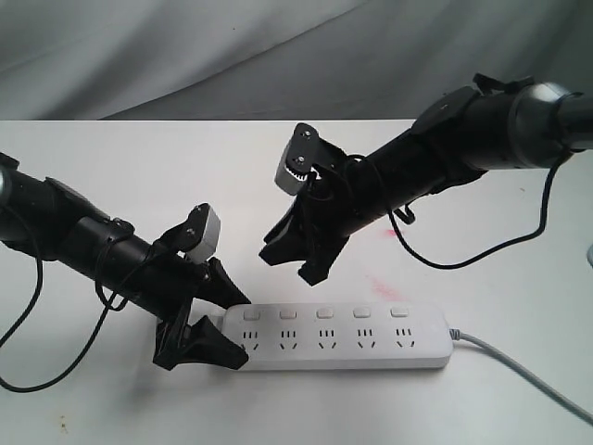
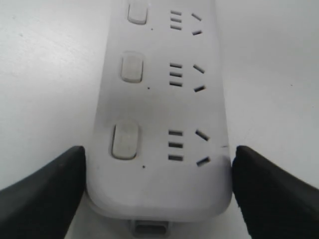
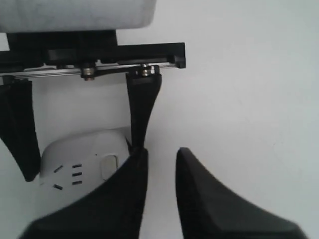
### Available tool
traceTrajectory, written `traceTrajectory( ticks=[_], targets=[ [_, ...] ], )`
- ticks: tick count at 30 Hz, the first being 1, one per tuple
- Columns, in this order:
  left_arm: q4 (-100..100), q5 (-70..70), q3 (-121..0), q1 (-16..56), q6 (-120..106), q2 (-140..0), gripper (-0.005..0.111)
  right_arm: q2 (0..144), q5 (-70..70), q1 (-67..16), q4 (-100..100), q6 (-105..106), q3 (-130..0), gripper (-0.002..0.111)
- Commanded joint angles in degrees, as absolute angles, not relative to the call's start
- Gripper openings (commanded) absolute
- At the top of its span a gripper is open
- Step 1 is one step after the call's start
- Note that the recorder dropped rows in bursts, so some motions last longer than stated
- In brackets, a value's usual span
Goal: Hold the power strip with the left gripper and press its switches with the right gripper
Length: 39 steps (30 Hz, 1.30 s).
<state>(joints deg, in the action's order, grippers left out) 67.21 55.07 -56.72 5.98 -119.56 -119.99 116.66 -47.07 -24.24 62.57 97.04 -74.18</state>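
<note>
Left claw (image 1: 239, 329): clamped across the left end of the power strip (image 1: 343, 352), one jaw against its near long edge and one against its far edge.
Power strip: lies flat on the near part of the table (image 1: 139, 167), running left to right, with its cord (image 1: 519, 366) leaving the right end.
Buttons (image 1: 325, 313): five in a row along the strip's far edge, none touched.
Right claw (image 1: 289, 264): jaws slightly apart and holding nothing, raised just beyond the strip's left half.
Step in hand: the hold looks made, and the pressing is the part now open.
Next move: probably bring the right jaws together into one blunt tip, line it up over a single button, then push straight down against the left claw's grip.
</note>
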Motion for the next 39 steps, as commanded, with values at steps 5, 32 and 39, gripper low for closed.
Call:
traceTrajectory(
  ticks=[5, 32, 39],
  targets=[
    [66.23, 55.72, -56.97, 6.27, -119.85, -120.13, 0.061, 116.57, -46.6, -24.9, 62.32, 97.0, -74.48, 0.054],
    [66.23, 55.72, -56.97, 6.27, -119.85, -120.13, 0.061, 120.42, -38.07, -30.26, 59.08, 95.94, -74.48, 0.054],
    [66.23, 55.72, -56.97, 6.27, -119.85, -120.13, 0.061, 121.48, -40.27, -30.26, 59.08, 95.94, -74.48, 0.054]
  ],
)
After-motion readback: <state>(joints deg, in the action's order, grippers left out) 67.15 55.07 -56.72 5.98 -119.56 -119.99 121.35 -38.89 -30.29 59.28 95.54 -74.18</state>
